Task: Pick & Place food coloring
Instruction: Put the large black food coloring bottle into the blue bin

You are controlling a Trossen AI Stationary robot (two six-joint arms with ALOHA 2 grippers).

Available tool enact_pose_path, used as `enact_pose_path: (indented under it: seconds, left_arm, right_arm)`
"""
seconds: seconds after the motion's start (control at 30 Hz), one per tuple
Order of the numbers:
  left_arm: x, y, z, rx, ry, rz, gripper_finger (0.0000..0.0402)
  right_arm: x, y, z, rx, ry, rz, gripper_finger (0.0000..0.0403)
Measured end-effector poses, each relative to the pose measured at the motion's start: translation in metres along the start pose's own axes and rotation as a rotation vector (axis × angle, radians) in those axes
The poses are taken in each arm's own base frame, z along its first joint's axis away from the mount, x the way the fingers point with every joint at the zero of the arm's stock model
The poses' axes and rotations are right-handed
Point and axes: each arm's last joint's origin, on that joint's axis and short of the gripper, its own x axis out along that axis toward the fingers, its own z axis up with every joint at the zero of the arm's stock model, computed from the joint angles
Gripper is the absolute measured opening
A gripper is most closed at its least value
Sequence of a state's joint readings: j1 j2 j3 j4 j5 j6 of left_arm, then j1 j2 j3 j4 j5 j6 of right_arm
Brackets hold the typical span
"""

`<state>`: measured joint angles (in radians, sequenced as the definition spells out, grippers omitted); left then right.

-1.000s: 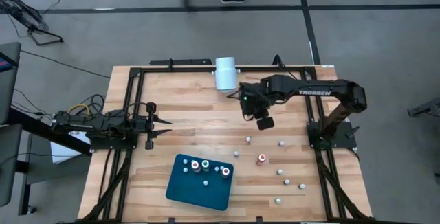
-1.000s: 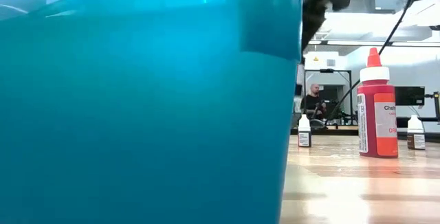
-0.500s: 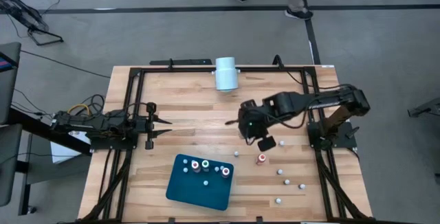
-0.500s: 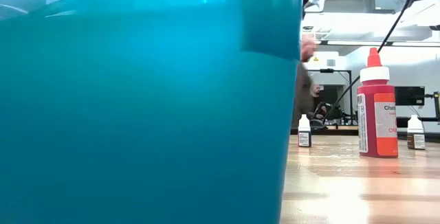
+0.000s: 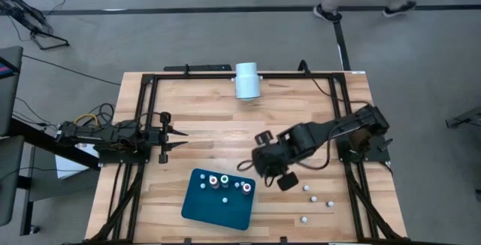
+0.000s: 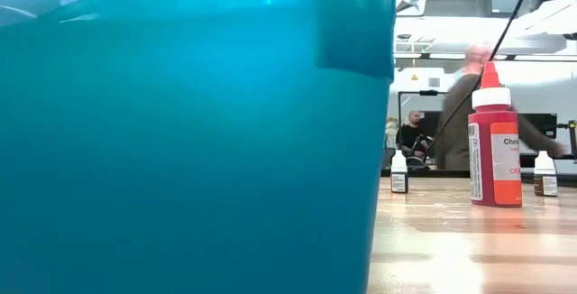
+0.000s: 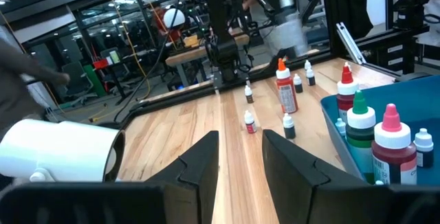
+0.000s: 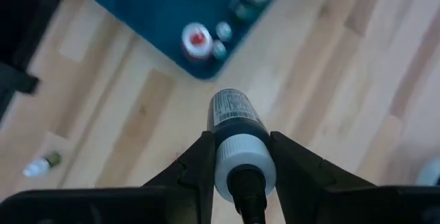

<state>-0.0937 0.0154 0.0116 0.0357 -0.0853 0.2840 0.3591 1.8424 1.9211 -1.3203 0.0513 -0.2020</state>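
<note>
One bottle (image 8: 236, 124) is clamped between the right gripper (image 8: 237, 157) jaws, now carried from mid-bench to just beside the tray (image 5: 197, 207); release follows. Left gripper (image 7: 240, 157) idles, jaws parted, empty.

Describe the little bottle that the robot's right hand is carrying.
The bottle has a dark body with a printed label, a white collar and a dark tip. The right hand is shut on that collar, holding it in the air over the wooden table, body pointing toward a corner of the teal tray.
</note>
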Motion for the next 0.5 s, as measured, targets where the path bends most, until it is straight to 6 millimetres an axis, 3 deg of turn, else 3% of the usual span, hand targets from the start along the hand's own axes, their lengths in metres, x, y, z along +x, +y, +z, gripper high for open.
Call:
enact_pose_path:
  seconds: [0.5]
  left_arm:
    - [0.000,0.000,0.000,0.000,0.000,0.000,0.0105]
  right_arm:
    - [0.016,0.060,0.058,-0.040,-0.006,0.057,0.0108]
